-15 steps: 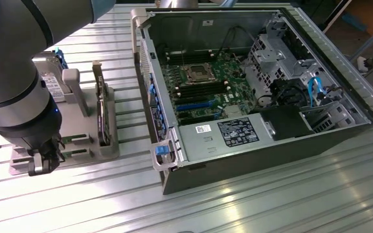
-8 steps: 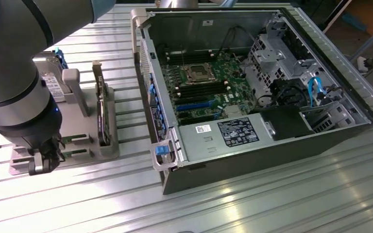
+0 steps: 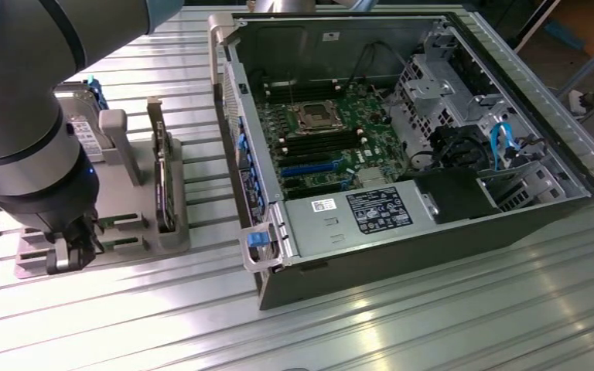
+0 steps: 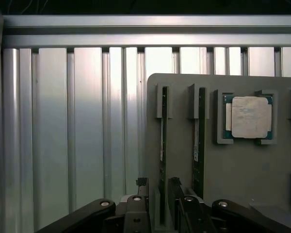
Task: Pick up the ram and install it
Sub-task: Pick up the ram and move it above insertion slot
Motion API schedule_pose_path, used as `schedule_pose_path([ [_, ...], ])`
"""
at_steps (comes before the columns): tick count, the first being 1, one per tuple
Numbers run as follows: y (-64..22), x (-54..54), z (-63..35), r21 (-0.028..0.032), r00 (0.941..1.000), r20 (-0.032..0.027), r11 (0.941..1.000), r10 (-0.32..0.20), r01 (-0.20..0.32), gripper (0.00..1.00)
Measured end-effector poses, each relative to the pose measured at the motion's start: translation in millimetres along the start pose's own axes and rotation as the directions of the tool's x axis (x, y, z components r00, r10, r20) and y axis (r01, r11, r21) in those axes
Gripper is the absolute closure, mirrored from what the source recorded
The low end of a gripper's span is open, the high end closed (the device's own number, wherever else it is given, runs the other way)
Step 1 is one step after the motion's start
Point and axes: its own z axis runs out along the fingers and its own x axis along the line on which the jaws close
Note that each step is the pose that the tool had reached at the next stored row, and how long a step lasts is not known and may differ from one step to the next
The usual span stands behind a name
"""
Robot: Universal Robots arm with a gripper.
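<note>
You're at the pick-up step here, nothing grabbed yet as far as I can tell. Right up close, the gripper (image 4: 158, 189) is part open and sits low over the tray (image 4: 233, 184), one finger on each side of the ram (image 4: 163, 145), with what looks like a sliver of daylight on both sides. The ram stands on edge in its slot, the one nearest the tray's outer edge, and it runs straight away from the fingers, so you look lined up with it. My read is that the next move calls for a straight squeeze onto the flat faces, centred, because a skewed bite on a stick that thin would likely twist it in the slot. Just beside it a second stick (image 4: 199, 141) stands in the next slot, parallel and close, so the finger between them hasn't much room. A bit further along the tray lies the cpu (image 4: 247, 116), flat in its pocket and out of the way. In the exterior view the gripper (image 3: 73, 251) is down at the tray's near end, and the open case (image 3: 431, 247) lies on the table (image 3: 431, 325) well apart, towards the exterior view's right, with the board (image 3: 328, 139) facing up inside.
</note>
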Motion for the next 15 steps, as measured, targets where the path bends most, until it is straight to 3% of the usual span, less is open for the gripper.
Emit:
schedule_pose_path([
  [15, 0.0, -3.3, 1.7, 0.0, 1.0, 0.0012, 1.0, 0.0, 0.0, 0.7],
])
